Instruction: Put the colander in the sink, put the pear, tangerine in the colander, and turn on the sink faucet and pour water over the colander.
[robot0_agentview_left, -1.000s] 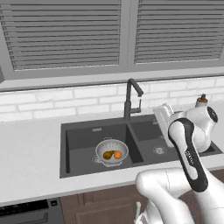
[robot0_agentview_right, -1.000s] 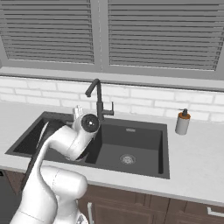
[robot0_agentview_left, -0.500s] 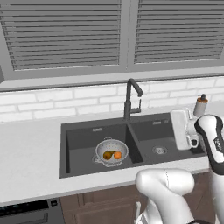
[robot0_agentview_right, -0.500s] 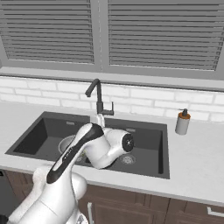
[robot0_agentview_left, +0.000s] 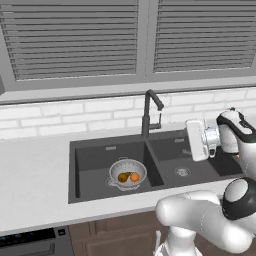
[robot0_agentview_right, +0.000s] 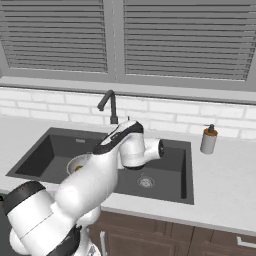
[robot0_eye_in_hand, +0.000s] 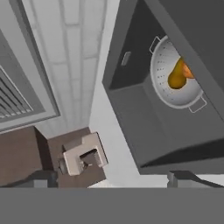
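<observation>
**Left base view first: fruit is in, the faucet lies to the hand's left**

Left base view: you have the colander sitting in the left basin of the sink, with the pear and tangerine touching inside it. The sink faucet stands behind the divider between the basins, spout angled toward the right basin. Your hand is raised over the right basin, so the faucet lies to its left and further back, and the lever sits on the faucet's right side, the side nearer you. By my reading, the coming move turns on that leftward, backward reach.

Right base view: your arm crosses the left basin and hides most of the colander. What you gain here is only the faucet's upper part and spout behind the arm, and the soap dispenser well off to the right on the counter.

Hand view: the gripper is spread wide with nothing between its tips. You look down into the colander and see the pear overlapping the tangerine, a detail both base views blur.
</observation>
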